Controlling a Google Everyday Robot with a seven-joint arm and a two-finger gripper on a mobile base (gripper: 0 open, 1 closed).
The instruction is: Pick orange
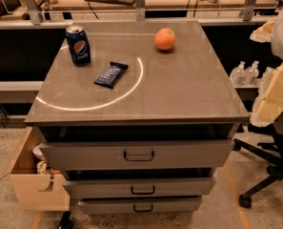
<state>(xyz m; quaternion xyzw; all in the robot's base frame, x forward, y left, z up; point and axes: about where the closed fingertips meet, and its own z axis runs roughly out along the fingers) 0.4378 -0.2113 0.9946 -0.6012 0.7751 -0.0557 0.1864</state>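
Note:
The orange [165,38] is a small round orange fruit sitting on the grey cabinet top [179,89], towards the back and right of centre. My gripper [273,97] shows as pale, cream-coloured blocks at the right edge of the view. It is beyond the cabinet's right side, well to the right of the orange and nearer the front, and touches nothing on the top.
A blue soda can [78,44] stands upright at the back left. A dark snack bar [111,74] lies in front of it. Drawers [138,154] are below the top. A cardboard box [34,175] sits on the floor at left and an office chair base [265,171] at right.

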